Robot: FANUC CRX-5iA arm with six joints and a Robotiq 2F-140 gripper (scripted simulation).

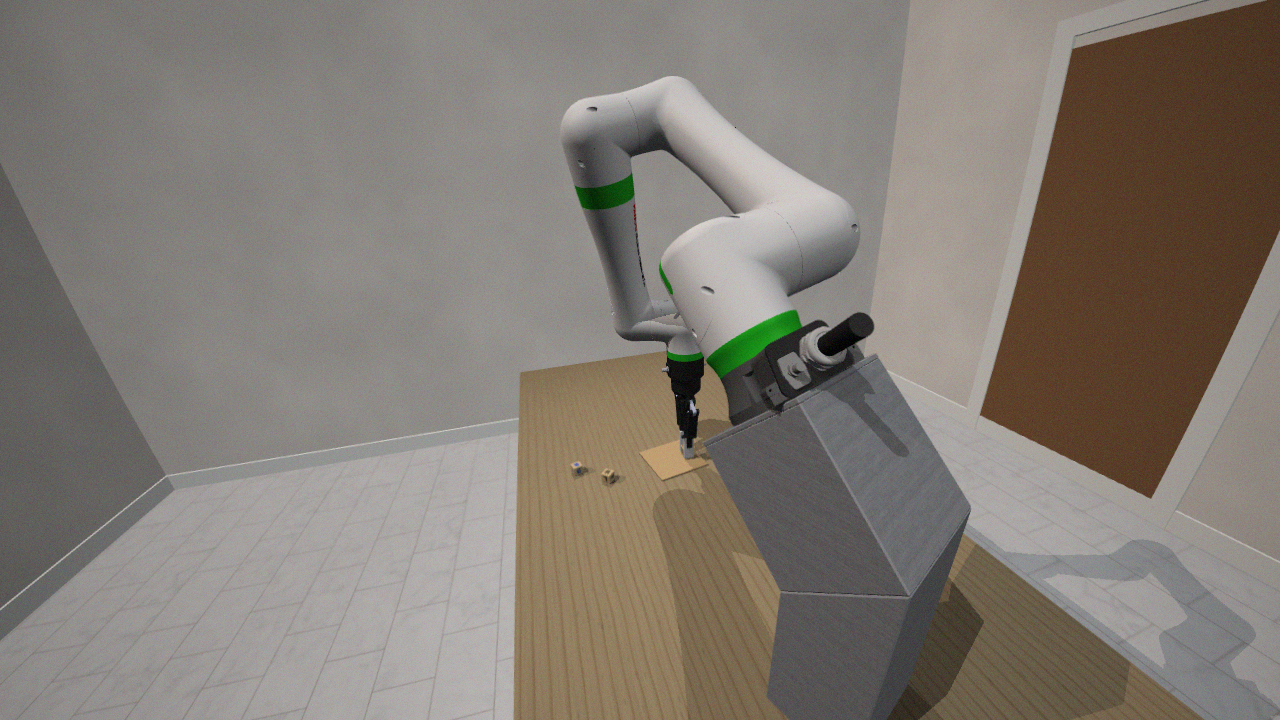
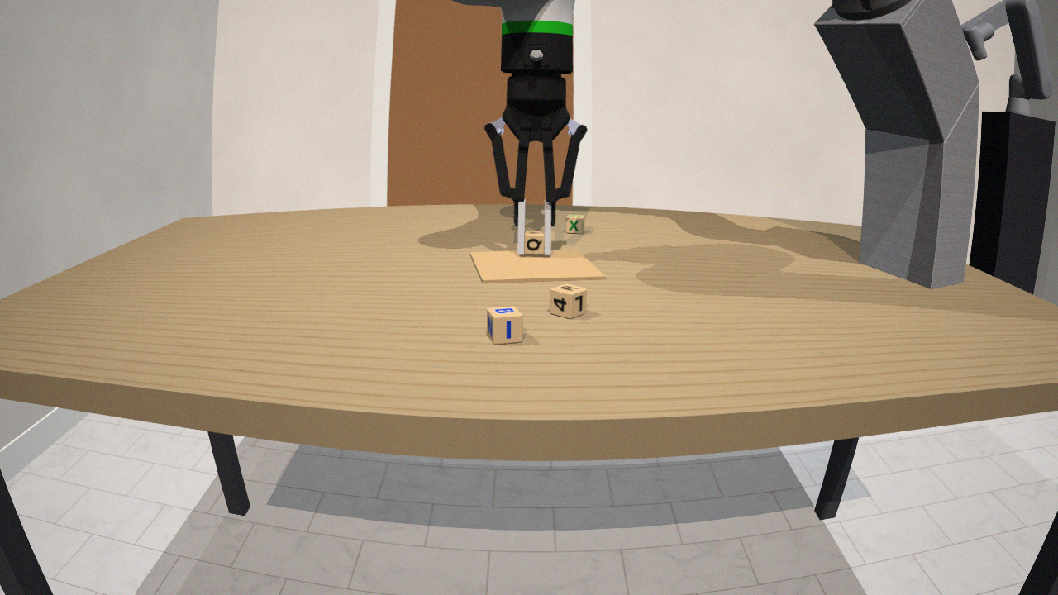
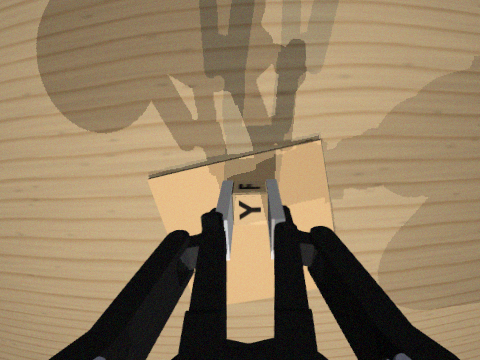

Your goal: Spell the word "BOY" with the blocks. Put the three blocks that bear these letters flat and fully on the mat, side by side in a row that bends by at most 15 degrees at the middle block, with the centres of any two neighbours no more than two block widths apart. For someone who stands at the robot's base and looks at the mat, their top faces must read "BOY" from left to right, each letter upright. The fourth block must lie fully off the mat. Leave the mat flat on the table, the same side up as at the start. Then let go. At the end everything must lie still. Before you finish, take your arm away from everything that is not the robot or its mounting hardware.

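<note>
My gripper (image 1: 687,453) (image 2: 534,249) (image 3: 250,196) is shut on the Y block (image 2: 534,242) (image 3: 250,208), with Y on its top face and Q on the side toward the exterior camera. The block is at the mat's far part in that view; whether it touches the mat is unclear. The mat (image 1: 664,467) (image 2: 493,270) (image 3: 175,200) lies flat. A blue-lettered block (image 1: 577,468) (image 2: 504,326) has B on top, off the mat. Another block (image 1: 608,476) (image 2: 568,302) shows R on top and 4 on a side, off the mat.
A block with a green X (image 2: 574,225) stands on the table beyond the mat in the exterior view, right of the fingers. The grey robot pedestal (image 1: 841,501) (image 2: 906,207) stands at the right. Arm shadows fall across the table (image 2: 296,332) and part of the mat.
</note>
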